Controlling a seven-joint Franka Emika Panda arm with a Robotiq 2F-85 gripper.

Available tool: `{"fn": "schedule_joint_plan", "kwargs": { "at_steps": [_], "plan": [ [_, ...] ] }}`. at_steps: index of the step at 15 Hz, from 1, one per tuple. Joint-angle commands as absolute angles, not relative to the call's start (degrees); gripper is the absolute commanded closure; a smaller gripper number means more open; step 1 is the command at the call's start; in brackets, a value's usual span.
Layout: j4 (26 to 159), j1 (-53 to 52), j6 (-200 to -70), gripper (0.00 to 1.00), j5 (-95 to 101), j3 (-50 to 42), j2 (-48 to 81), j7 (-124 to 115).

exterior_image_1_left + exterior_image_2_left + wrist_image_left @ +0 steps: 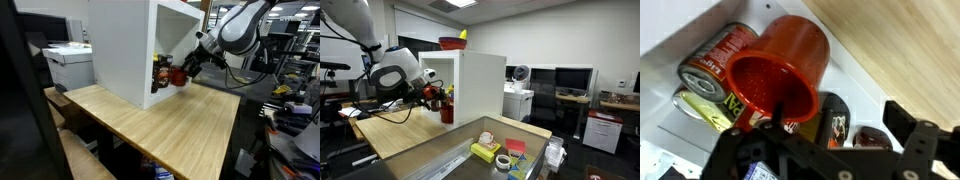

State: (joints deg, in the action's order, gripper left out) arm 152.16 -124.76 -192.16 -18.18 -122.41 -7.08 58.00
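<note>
Red cup (780,75) sat at the white cabinet's (120,50) opening, mouth facing the gripper (835,125), whose jaws were spread and empty.

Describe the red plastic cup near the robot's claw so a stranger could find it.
On the light wooden table stands a white open-fronted box. At its opening, just ahead of the open black gripper, is the red plastic cup. Unlike the labelled metal tins beside it, it is plain red, tapered and open-mouthed.

Red cup (780,75) blocking the mouth of the white box (120,50), cans (710,65) packed just beside it, walls close around, open wooden table (190,125) in front.
</note>
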Motion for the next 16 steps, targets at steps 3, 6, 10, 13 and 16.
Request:
{"fn": "schedule_joint_plan", "kwargs": {
  "at_steps": [3,6,10,13,16],
  "plan": [
    [154.95,-124.97,-195.60,0.00,-18.82,-121.46,-4.50,57.17],
    [154.83,-124.34,-194.78,0.00,-17.92,-120.38,-6.46,57.25],
    [156.22,-124.26,-196.53,0.00,-18.52,-119.55,-5.86,56.80],
    [156.96,-124.19,-197.47,0.00,-18.14,-119.00,-6.10,57.03],
    [157.72,-124.24,-198.01,0.00,-17.82,-118.18,-6.22,57.25]
  ]
}}
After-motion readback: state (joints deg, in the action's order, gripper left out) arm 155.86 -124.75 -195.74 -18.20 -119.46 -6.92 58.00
